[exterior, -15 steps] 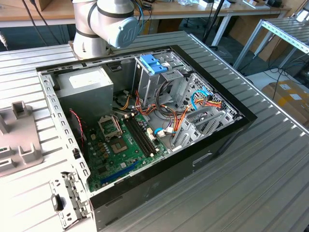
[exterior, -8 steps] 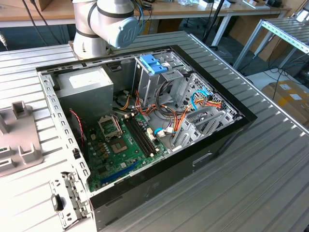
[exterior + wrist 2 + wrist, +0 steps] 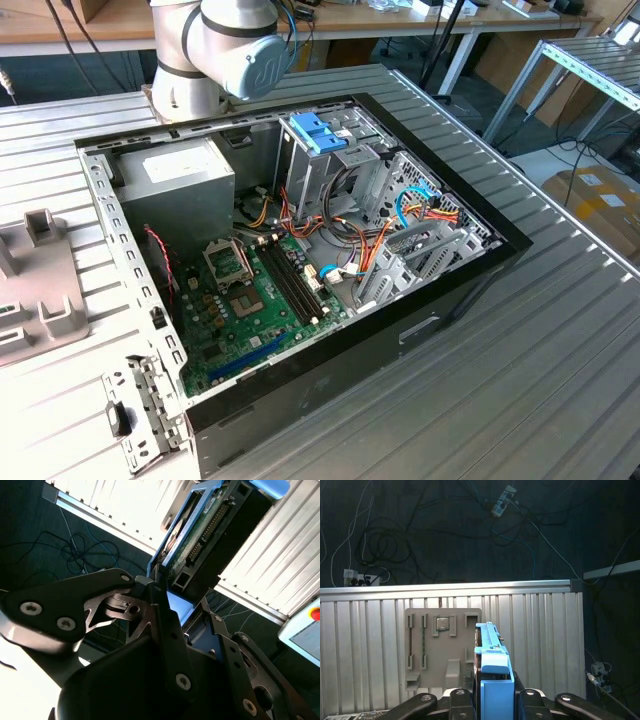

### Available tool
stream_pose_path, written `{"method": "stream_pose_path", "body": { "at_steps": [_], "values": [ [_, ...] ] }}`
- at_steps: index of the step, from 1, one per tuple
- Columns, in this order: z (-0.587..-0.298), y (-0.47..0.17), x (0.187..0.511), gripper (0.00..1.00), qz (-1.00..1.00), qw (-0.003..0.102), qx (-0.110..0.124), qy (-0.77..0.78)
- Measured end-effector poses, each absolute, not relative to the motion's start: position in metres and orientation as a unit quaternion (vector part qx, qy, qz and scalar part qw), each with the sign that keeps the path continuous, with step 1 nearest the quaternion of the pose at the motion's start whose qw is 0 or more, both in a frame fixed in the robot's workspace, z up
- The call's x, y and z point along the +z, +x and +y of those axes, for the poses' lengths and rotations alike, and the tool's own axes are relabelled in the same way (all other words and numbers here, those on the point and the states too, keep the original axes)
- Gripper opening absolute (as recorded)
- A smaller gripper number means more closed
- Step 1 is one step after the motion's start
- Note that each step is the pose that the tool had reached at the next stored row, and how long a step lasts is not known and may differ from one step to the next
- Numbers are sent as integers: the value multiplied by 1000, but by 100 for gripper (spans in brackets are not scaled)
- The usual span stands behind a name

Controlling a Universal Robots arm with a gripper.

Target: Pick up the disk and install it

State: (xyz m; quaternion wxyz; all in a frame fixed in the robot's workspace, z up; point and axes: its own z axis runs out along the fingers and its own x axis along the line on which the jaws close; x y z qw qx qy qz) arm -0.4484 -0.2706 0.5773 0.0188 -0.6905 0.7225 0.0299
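Item: disk (image 3: pixel 490 637), pinched edge-on by the claw (image 3: pixel 494 682), carried clear of the ribbed metal table (image 3: pixel 365 630). Handling, as judged: wants a firm, square pinch, with the disk level and its blue tabs unstrained. Surface, from the exterior view's left: grey plastic tray (image 3: pixel 30 280), open computer case (image 3: pixel 470 290), blue-handled cage (image 3: pixel 318 130). Room: second bench (image 3: pixel 590 60), dark floor strewn with cables (image 3: pixel 395 545).
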Motion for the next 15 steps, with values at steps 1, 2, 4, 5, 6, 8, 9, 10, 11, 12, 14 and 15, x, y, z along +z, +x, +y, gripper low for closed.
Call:
{"method": "stream_pose_path", "body": {
  "at_steps": [1, 2, 4, 5, 6, 8, 9, 10, 11, 12, 14, 15],
  "values": [
    [-272, -448, 577, 37, 722, 19, 30, -690],
    [-272, -448, 577, 37, 722, 19, 30, -690],
    [-274, -448, 577, 37, 722, 19, 30, -691],
    [-275, -448, 577, 37, 723, 19, 30, -690],
    [-276, -448, 577, 37, 722, 19, 30, -690],
    [-277, -448, 577, 37, 722, 19, 30, -690],
    [-277, -448, 577, 37, 723, 19, 30, -690],
    [-277, -448, 577, 37, 723, 19, 30, -690],
    [-277, -448, 577, 37, 722, 19, 30, -690],
    [-278, -448, 577, 37, 722, 19, 30, -690],
    [-278, -448, 577, 37, 722, 19, 30, -691],
    [-278, -448, 577, 37, 722, 19, 30, -691]
  ]
}}
